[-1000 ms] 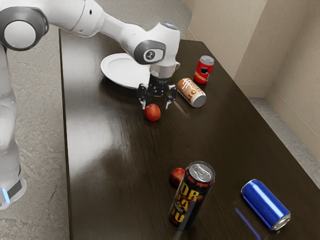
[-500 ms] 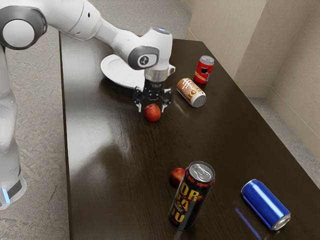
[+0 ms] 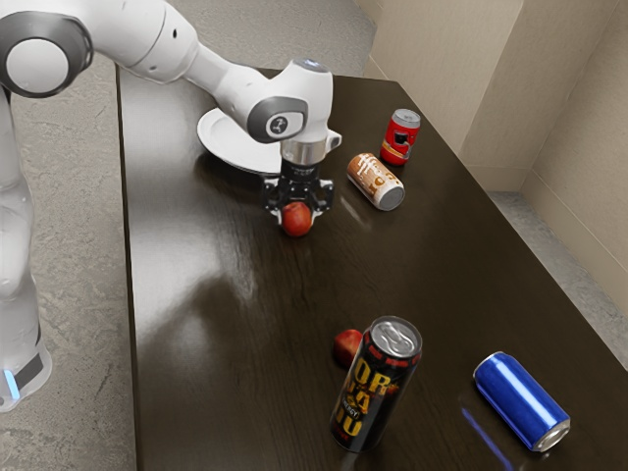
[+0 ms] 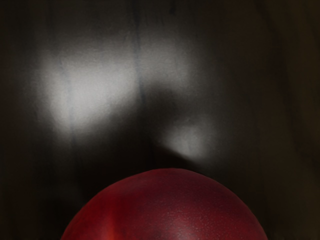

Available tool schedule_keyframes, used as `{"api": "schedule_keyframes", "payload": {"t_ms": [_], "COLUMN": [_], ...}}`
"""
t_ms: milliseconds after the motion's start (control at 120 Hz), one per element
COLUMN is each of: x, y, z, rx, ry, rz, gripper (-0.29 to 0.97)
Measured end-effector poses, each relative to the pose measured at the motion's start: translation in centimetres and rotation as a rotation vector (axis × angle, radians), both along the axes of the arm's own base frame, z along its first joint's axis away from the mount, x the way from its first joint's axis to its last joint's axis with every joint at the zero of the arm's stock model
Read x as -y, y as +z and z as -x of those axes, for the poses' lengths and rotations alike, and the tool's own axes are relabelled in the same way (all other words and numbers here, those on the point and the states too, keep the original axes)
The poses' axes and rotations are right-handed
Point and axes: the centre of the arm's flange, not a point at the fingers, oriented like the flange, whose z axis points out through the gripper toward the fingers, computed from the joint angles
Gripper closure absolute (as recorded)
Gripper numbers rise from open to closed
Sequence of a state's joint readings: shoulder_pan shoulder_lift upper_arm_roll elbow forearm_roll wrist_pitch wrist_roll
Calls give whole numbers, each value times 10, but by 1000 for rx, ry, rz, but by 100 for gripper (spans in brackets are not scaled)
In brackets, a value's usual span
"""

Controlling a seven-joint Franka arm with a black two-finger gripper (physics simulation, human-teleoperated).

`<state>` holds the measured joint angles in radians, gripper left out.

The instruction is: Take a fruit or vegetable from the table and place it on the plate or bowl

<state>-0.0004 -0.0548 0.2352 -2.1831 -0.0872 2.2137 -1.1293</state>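
A red apple [image 3: 297, 222] lies on the dark wooden table [image 3: 196, 294], just in front of the white plate [image 3: 228, 134]. My gripper [image 3: 296, 210] has come straight down over this apple and has closed, one finger against each side of it, with the apple low between them. In the wrist view the same apple [image 4: 165, 210] bulges large and red right under my hand, with glossy table [image 4: 100, 90] beyond it. A second red apple [image 3: 344, 346] rests nearer the front, partly behind a tall black can [image 3: 376, 383].
An orange-and-white can [image 3: 376, 181] lies on its side to the exterior view's right of my gripper. A red can [image 3: 400, 136] stands behind it. A blue can [image 3: 521, 399] lies at the front right. The table's left edge runs close beside the plate.
My hand has shifted slightly toward the exterior view's left and dropped, so the closing fingers now grip the apple instead of hovering above it. The apple has stayed put.
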Motion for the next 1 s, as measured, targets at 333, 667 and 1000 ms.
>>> {"api": "schedule_keyframes", "payload": {"t_ms": [333,667,1000], "x": [-141,-254,-230], "y": [145,141,178], "z": [18,76,57], "rx": [112,33,168], "ry": [129,223,173], "rz": [-150,-154,-133], "gripper": [35,27,2]}}
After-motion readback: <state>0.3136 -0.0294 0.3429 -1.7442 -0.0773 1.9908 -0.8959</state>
